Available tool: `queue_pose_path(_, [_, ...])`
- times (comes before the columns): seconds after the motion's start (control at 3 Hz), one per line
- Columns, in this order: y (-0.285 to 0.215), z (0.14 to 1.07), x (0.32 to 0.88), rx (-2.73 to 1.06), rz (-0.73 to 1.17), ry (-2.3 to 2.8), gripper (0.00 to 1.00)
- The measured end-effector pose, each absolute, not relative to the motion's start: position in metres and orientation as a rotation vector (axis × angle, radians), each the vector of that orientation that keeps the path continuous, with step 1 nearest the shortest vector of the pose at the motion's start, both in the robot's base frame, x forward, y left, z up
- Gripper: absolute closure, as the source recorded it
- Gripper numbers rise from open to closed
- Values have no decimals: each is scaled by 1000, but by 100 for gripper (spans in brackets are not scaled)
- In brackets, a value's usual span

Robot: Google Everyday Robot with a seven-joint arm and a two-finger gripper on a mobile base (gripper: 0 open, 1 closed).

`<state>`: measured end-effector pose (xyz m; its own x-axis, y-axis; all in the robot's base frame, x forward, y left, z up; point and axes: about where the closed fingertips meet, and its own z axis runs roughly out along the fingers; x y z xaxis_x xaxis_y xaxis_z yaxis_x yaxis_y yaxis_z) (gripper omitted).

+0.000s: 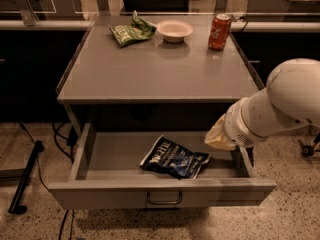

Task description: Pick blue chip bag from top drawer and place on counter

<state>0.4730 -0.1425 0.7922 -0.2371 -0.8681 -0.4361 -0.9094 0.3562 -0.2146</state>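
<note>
The blue chip bag (174,157) lies flat in the open top drawer (95,159), near the middle and a little towards the front. The drawer is pulled fully out below the counter (155,69); its curved pull handle (164,200) is on the front panel. My white arm (280,106) comes in from the right. My gripper (219,136) is at the arm's tan-coloured end, low over the drawer's right side, right of the bag and apart from it.
On the counter's far edge are a green snack bag (129,31), a white bowl (174,30) and a red soda can (220,31). A black stand (25,176) and cables lie on the floor at the left.
</note>
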Motion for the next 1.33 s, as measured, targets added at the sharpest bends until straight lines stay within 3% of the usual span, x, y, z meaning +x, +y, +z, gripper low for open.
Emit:
queue_pose_path(1.0, [-80,709,478,-1562,352,2104,100])
queue_pose_path(1.33, [-70,698,477,-1576,381,2106,81])
